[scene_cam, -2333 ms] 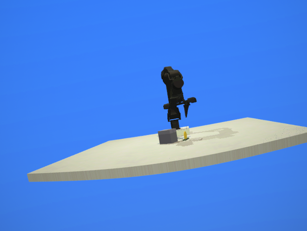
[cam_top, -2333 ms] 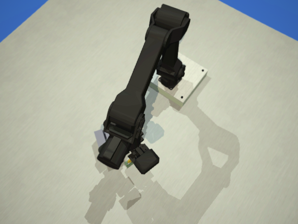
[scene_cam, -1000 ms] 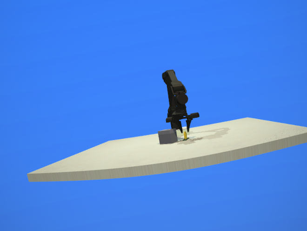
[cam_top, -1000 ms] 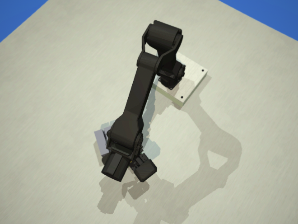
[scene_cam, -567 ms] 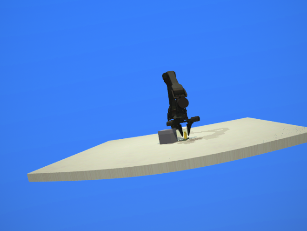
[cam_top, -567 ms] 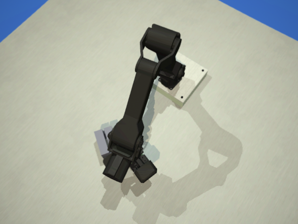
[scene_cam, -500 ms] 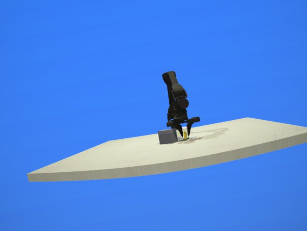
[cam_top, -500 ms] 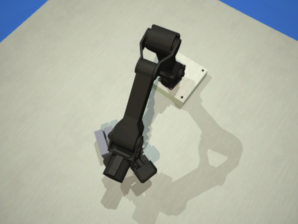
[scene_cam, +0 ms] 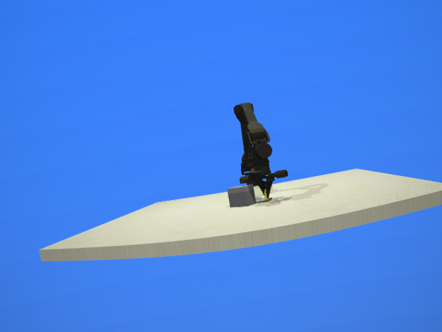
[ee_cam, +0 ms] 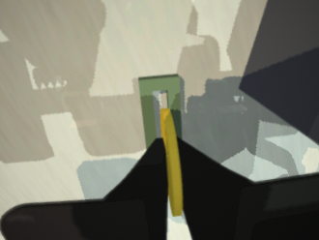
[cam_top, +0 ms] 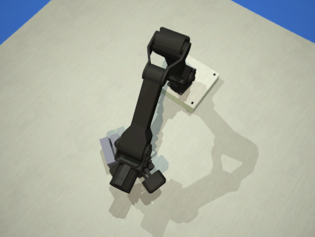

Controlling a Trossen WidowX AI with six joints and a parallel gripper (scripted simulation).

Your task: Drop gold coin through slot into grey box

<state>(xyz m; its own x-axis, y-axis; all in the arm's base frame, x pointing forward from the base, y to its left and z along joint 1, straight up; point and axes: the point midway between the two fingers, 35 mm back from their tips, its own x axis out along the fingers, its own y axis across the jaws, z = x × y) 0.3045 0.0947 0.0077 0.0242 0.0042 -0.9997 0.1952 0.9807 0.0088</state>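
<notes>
The thin gold coin (scene_cam: 265,195) (ee_cam: 172,160) stands on edge at the shallow dark-green rectangular holder (scene_cam: 268,200) (ee_cam: 159,83), with its narrow rim toward the wrist camera. In the wrist view its far end lies over the holder's narrow recess, part of which shows pale beyond the coin. Whether its lower edge touches the bottom of the recess cannot be told.

The black parallel-jaw gripper (cam_top: 143,176) (scene_cam: 266,195) (ee_cam: 166,145) is clamped on the coin, one tapering black finger against each flat face. The fingers point down at the holder, and between them the yellow rim runs toward the camera. In the top view the arm hides both the fingertips and the coin.

The closed grey box (cam_top: 107,150) (scene_cam: 240,197) (ee_cam: 290,58) sits near the holder. In the top view a dark, narrow slot (cam_top: 110,143) runs across its lid, partly covered by the arm; the coin is outside the box.

The black six-joint arm (cam_top: 145,102) (scene_cam: 250,124) reaches over from a pale square base plate (cam_top: 211,73) with small dark round holes near its corners. Plate, box and holder all rest on a pale, lightly streaked table top (cam_top: 50,102) (scene_cam: 161,228) (ee_cam: 145,29), crossed by overlapping brownish and bluish-grey shadows.
</notes>
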